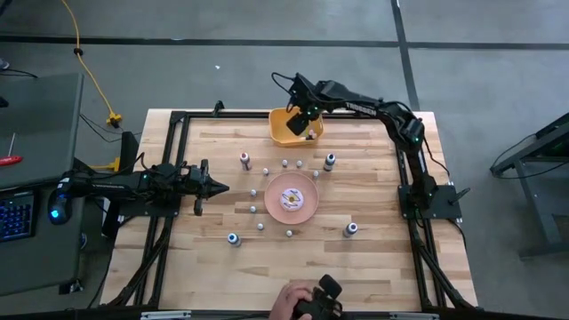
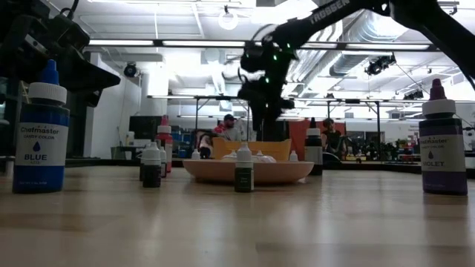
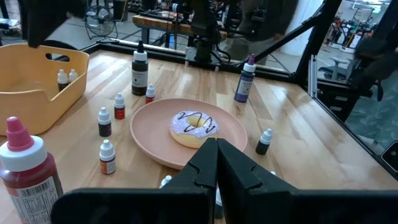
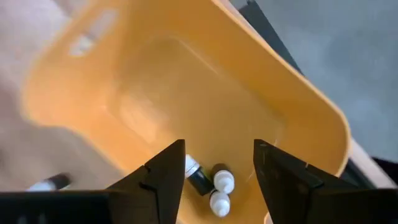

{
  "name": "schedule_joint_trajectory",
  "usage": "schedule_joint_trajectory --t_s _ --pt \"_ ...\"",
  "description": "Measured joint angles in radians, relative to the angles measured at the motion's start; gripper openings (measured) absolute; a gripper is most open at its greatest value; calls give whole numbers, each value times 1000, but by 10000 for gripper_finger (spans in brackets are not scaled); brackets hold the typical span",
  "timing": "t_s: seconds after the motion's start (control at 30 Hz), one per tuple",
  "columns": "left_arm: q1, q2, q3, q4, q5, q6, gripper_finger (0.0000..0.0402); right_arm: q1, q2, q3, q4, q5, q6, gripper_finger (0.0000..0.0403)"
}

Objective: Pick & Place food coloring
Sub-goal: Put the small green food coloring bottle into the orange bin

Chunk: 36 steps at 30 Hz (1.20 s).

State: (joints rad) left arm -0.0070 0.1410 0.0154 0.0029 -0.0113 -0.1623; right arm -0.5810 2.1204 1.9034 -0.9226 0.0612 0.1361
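The orange bin (image 1: 283, 135) stands at the table's far edge; three small white-capped food coloring bottles (image 4: 213, 182) lie on its floor near one wall. My right gripper (image 4: 219, 167) hangs open above them, inside the bin's outline (image 1: 305, 123), with nothing between its fingers. More food coloring bottles stand upright around the pink plate (image 1: 307, 206), among them a red-capped one (image 1: 245, 161), a blue one (image 2: 41, 133) and a violet one (image 2: 443, 141). My left gripper (image 1: 219, 187) waits shut at the table's left, pointing level toward the plate.
The pink plate (image 3: 149, 127) with a glazed doughnut (image 3: 194, 127) sits mid-table, ringed by small bottles (image 3: 107, 157). A black frame runs along the table's edges (image 1: 178, 117). A person's hand (image 1: 293, 302) holds a dark object at the near edge.
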Motion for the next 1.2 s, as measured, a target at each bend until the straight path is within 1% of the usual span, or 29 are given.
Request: schedule_joint_trajectory --t_s 0.3,0.4,0.53,0.73,0.9,1.07,1.2 --pt "0 0 0 0 0 0 1 118 0 276 -278 -5 -274 179" --pt "0 0 0 0 0 0 1 162 0 361 -364 -11 -312 179" --pt "0 0 0 0 0 0 1 212 -1 454 -484 -30 -321 179" --pt "0 0 0 0 0 0 1 292 -89 374 -538 -68 -301 178" --pt "0 0 0 0 0 0 1 359 -140 310 -606 -71 -254 179" --pt "0 0 0 0 0 0 1 412 -201 212 -615 -78 -203 177" --pt "0 0 0 0 0 0 1 454 -250 102 -580 -101 -141 178"
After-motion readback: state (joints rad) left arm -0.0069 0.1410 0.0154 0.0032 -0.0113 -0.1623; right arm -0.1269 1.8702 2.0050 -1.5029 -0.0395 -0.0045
